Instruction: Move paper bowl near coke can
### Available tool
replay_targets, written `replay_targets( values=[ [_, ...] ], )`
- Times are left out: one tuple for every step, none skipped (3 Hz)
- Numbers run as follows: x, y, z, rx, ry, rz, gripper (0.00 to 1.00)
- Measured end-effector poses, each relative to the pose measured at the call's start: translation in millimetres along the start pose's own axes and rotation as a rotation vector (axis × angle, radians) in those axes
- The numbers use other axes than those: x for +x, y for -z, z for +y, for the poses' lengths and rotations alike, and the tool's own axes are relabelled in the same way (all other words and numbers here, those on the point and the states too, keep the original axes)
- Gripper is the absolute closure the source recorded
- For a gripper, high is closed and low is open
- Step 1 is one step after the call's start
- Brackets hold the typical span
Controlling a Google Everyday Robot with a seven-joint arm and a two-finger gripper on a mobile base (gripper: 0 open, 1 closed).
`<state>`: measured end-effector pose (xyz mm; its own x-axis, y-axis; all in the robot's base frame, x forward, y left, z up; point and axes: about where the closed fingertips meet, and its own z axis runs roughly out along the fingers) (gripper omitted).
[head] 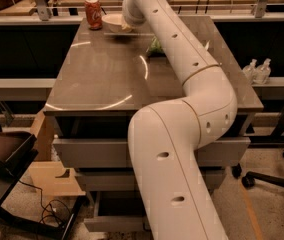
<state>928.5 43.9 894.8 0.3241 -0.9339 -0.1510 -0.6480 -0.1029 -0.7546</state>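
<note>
The off-white paper bowl (pixel 112 21) is held just above the far left of the grey table (pixel 107 79), just right of the red coke can (pixel 93 13), which stands upright near the far left corner. My gripper (pixel 126 26) is at the bowl's right rim, at the end of the white arm that reaches across the table from the front. It is shut on the bowl's rim. The wrist hides most of the fingers. A small gap separates bowl and can.
A green snack bag (pixel 155 46) lies right of the bowl, partly behind my arm. Two small bottles (pixel 259 70) stand on a ledge to the table's right. A dark chair (pixel 2 151) is at lower left, and a railing runs behind the table.
</note>
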Motion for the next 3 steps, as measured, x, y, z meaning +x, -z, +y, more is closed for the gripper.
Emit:
replay_targets(
  values=[
    [-0.9,-3.7,2.7,-0.006,0.000,-0.001,0.82],
    [-2.1,-7.6,5.5,-0.011,0.001,-0.003,0.58],
    [-3.2,-11.0,8.0,-0.017,0.002,-0.004,0.36]
  ],
)
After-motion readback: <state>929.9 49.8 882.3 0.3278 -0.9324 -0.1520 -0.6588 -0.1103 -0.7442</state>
